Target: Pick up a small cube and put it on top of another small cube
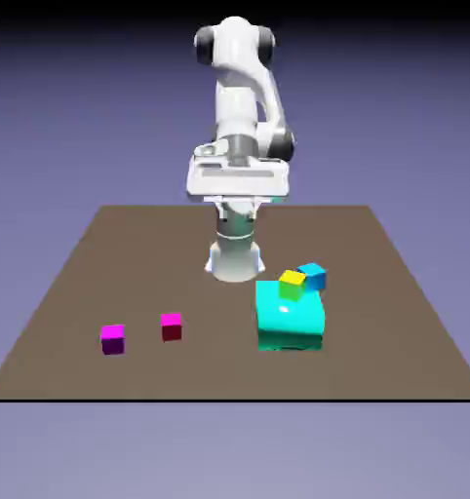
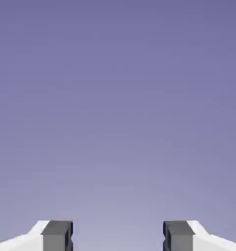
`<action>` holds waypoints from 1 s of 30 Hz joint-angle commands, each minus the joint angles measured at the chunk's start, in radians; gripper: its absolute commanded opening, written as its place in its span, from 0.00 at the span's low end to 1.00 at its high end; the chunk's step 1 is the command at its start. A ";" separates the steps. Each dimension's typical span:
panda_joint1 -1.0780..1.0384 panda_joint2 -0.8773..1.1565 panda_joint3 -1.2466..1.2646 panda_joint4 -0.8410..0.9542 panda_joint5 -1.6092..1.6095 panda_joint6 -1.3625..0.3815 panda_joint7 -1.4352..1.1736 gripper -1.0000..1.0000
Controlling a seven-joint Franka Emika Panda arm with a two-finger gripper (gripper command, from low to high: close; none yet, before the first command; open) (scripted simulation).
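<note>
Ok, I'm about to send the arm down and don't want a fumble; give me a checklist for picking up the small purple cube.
1. Claw open: ok, fingertips wide apart.
2. Nothing between the fingertips: ok, only backdrop shows.
3. Purple-sided cube standing free: ok, on the table, apart from the red-sided cube.
4. Purple-sided cube in the hand view: not ok, no cube shows there.
5. Big cyan block away from the purple-sided cube: ok, off toward the exterior view's right.
6. Which cube to stack on: cannot tell.
</note>
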 commanded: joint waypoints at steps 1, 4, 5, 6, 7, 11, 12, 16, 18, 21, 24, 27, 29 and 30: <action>0.001 0.036 -0.024 0.017 0.006 -0.020 -0.032 0.50; 0.003 0.145 -0.097 0.070 0.026 -0.079 -0.129 0.50; 0.004 0.181 -0.121 0.087 0.032 -0.099 -0.161 0.50; 0.005 0.217 -0.146 0.105 0.038 -0.119 -0.193 0.50; 0.006 0.254 -0.170 0.122 0.045 -0.139 -0.226 0.50; 0.009 0.399 -0.267 0.192 0.070 -0.218 -0.355 0.50; 0.010 0.435 -0.291 0.209 0.077 -0.238 -0.387 0.50; 0.014 0.580 -0.388 0.279 0.102 -0.317 -0.516 0.50; 0.015 0.652 -0.437 0.314 0.115 -0.357 -0.580 0.50; 0.018 0.761 -0.510 0.366 0.134 -0.416 -0.677 0.50; 0.020 0.870 -0.583 0.418 0.153 -0.475 -0.774 0.50; -0.005 0.936 -0.573 0.436 0.186 -0.460 -0.818 0.50; -0.056 1.008 -0.513 0.443 0.240 -0.396 -0.854 0.50; -0.082 1.044 -0.483 0.447 0.267 -0.365 -0.873 0.50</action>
